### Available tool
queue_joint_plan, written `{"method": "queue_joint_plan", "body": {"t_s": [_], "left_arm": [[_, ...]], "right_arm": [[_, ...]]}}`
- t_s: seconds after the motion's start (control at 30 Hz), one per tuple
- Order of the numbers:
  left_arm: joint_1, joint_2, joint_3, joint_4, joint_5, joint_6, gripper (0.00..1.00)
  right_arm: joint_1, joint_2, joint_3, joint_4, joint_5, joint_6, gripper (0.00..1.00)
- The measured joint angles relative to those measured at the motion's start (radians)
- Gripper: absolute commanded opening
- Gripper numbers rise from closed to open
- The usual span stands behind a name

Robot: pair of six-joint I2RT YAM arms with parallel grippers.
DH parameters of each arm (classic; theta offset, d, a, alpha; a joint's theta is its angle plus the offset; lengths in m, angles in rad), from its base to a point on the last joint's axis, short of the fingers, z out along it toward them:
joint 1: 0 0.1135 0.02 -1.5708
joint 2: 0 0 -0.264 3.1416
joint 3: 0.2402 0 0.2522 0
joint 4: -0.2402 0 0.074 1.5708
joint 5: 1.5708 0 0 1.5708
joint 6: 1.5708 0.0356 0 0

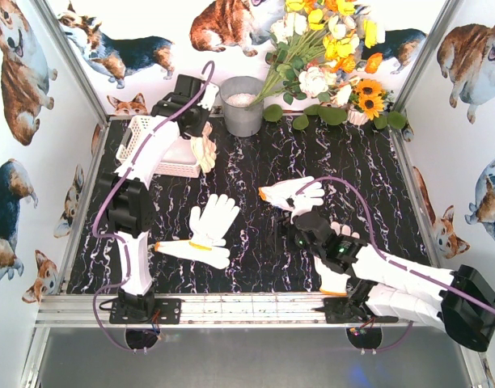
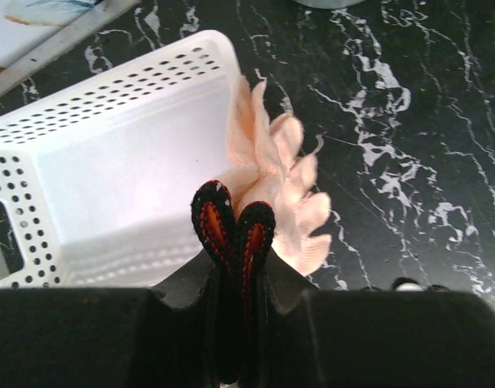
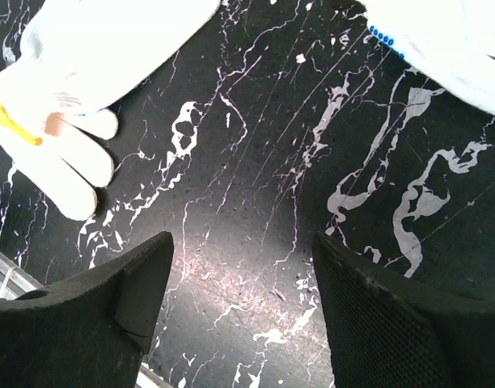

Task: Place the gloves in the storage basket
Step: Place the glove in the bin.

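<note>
The left pincer [image 2: 233, 212] is clenching a pale knit glove [image 2: 292, 174] at the right rim of the white perforated plastic storage basket [image 2: 110, 105], while the right pincer [image 3: 243, 267] is hovering released over the black marbled table [image 3: 255, 162], where at least three white gloves [image 1: 213, 220] are lying uncollected.

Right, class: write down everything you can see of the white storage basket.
The storage basket is a shallow, rectangular tub of white plastic. Its walls are pierced by rows of small holes, and one end has a handle slot. It sits upright at the far left of the black marbled table, left of the grey bucket. A peach-tinted glove drapes over its right rim, fingers outside. The left gripper, shut, is at that rim.
</note>
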Motion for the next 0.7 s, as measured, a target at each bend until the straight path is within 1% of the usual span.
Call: {"method": "queue_joint_plan", "body": {"t_s": [0.23,0.47,0.7], "left_arm": [[0.061,0.013,0.023,0.003,-0.009,0.026,0.00],[0.138,0.051,0.024,0.034,0.025,0.029,0.00],[0.169,0.076,-0.018,0.101,0.058,0.031,0.00]], "right_arm": [[0.000,0.047,0.008,0.023,-0.021,0.003,0.71],[0.000,0.058,0.034,0.025,-0.025,0.001,0.71],[0.000,0.095,0.042,0.037,-0.039,0.002,0.71]]}}
